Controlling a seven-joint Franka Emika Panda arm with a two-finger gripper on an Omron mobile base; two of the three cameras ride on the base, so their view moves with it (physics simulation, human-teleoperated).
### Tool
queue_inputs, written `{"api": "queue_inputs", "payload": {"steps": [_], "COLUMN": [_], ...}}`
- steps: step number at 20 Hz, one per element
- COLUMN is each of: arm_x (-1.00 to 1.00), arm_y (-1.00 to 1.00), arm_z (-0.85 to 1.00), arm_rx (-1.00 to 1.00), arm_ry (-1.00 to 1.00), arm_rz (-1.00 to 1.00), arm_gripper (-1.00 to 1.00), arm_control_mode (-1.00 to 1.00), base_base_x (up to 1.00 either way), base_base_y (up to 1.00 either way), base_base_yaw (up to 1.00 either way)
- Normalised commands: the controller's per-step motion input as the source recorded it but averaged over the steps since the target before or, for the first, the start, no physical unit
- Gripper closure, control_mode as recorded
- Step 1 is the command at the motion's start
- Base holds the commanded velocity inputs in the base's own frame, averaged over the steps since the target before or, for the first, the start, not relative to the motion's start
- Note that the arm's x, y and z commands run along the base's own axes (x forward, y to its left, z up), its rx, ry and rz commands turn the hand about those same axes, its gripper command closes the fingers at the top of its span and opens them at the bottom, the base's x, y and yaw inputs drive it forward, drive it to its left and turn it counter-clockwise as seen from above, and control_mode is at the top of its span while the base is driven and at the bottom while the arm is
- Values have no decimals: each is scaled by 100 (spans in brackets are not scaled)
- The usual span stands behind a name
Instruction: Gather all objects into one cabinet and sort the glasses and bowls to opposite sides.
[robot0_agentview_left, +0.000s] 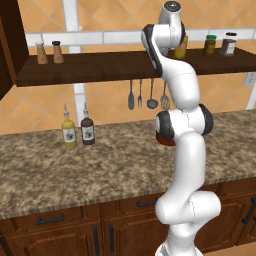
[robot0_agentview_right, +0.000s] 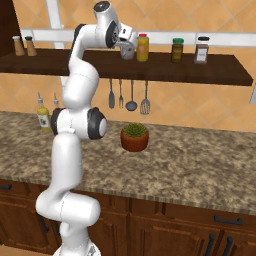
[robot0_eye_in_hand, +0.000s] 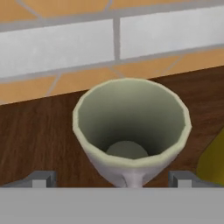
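Up at the long dark shelf (robot0_agentview_right: 165, 70) the gripper (robot0_agentview_right: 127, 50) hangs with its fingers (robot0_eye_in_hand: 43, 178) spread fully wide, one on either side of a cream tumbler (robot0_eye_in_hand: 131, 131), grasping nothing. That tumbler stands upright on the shelf near the tiled wall, mouth facing the hand, with a yellow bottle (robot0_agentview_right: 143, 47) just beside it

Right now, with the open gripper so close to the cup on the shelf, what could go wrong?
1. The cream tumbler sits between the open gripper tips, but they look low on it; a close could tip it instead of gripping.
2. The yellow bottle stands right beside it on the dark shelf, so a finger might knock it over.
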Motion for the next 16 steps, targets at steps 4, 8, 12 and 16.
{"api": "queue_inputs", "payload": {"steps": [4,8,12,16], "arm_x": [0,0,0,0], "arm_y": [-1,-28,-40,-1], "arm_z": [-8,-30,-28,-7], "arm_rx": [0,0,0,-1], "arm_ry": [3,4,2,0], "arm_rz": [0,0,0,0], "arm_gripper": [-100,-100,-100,-100], "arm_control_mode": [-100,-100,-100,-100], "base_base_x": [0,0,0,0], "base_base_y": [0,0,0,0], "base_base_yaw": [0,0,0,0]}}
